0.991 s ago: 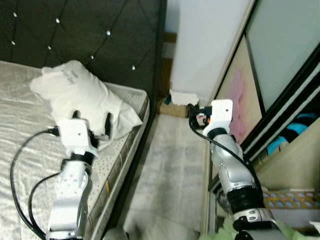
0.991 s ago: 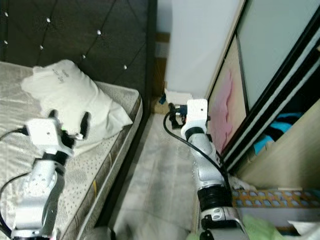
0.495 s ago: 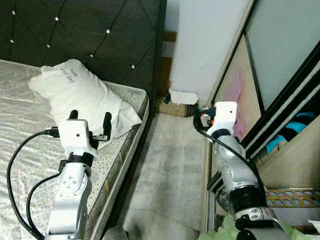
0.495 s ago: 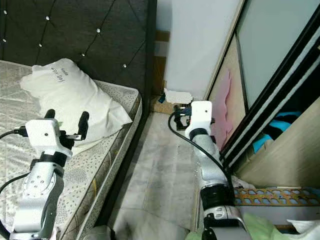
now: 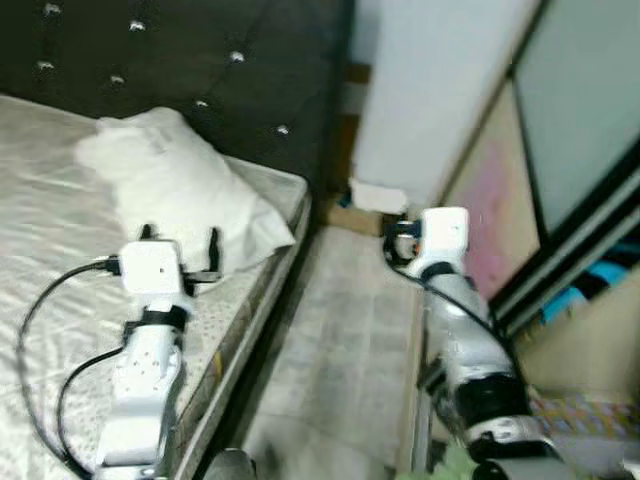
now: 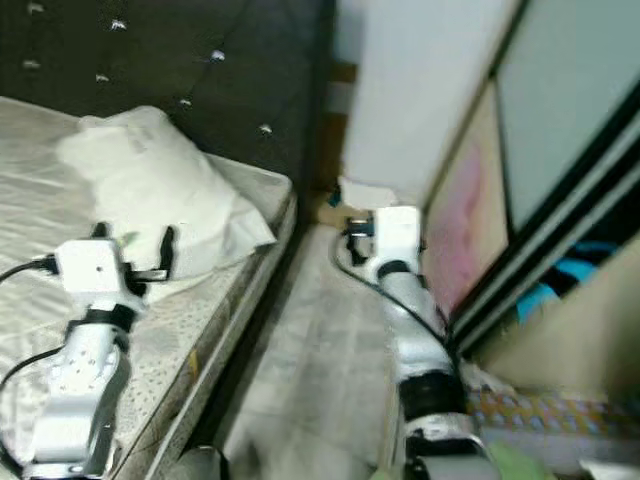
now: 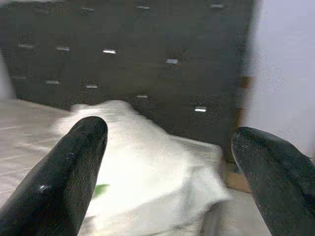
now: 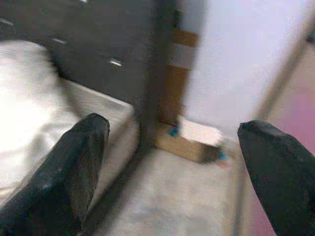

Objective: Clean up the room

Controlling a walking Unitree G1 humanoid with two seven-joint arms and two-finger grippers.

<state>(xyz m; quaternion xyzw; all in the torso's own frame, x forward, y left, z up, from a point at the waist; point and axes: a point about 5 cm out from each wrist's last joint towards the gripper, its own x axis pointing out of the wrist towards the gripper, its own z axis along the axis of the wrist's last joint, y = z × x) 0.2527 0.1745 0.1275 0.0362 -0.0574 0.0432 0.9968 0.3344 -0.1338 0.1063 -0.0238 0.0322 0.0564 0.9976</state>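
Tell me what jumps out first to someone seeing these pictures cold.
The white pillow lies on the bed against the dark tufted headboard, with the open left gripper raised just before it. To the right, the open right gripper hangs over the narrow floor aisle, aimed at a small cardboard box by the white wall.

1. Pillow: soft white cloth, matt, creased.
2. Bed: pale fabric cover with a slight sheen.
3. Headboard: dark tufted upholstery with shiny studs.
4. Floor: pale, smooth, faintly veined.
5. Left end effector: fingers black, smooth, semi-gloss.
6. Wardrobe door: frosted, glossy panel.
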